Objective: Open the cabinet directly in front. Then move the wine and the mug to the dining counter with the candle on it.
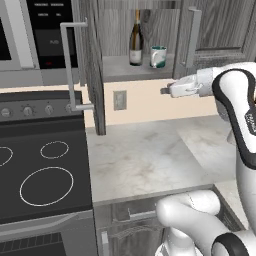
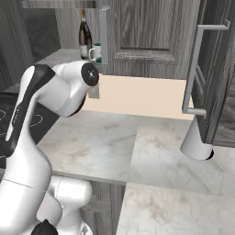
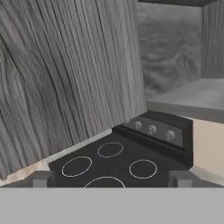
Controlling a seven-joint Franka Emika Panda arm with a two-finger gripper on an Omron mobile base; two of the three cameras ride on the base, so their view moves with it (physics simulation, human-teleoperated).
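Cabinet: dark grey wood-grain wall cabinet point(image 1: 220, 25); left door point(image 1: 92, 65) swung out edge-on, right door point(image 1: 187, 37) closed; long vertical silver bar handles.
Wine: slim dark glass bottle point(image 1: 135, 40) with long neck and pale label stood upright on the grey cabinet shelf point(image 1: 120, 67).
Mug: short teal-green and white mug point(image 1: 158, 56) sat just right of the bottle on the same shelf.
Gripper: the gripper point(image 3: 109, 179) was spread wide and empty, hovering beside the left door's grainy face, clear of bottle and mug.
Worktop: pale veined marble worktop point(image 1: 145, 155) below the cabinet.
Stove: flat black stove point(image 1: 35, 170) with white ring burners and round knobs, left of the marble.
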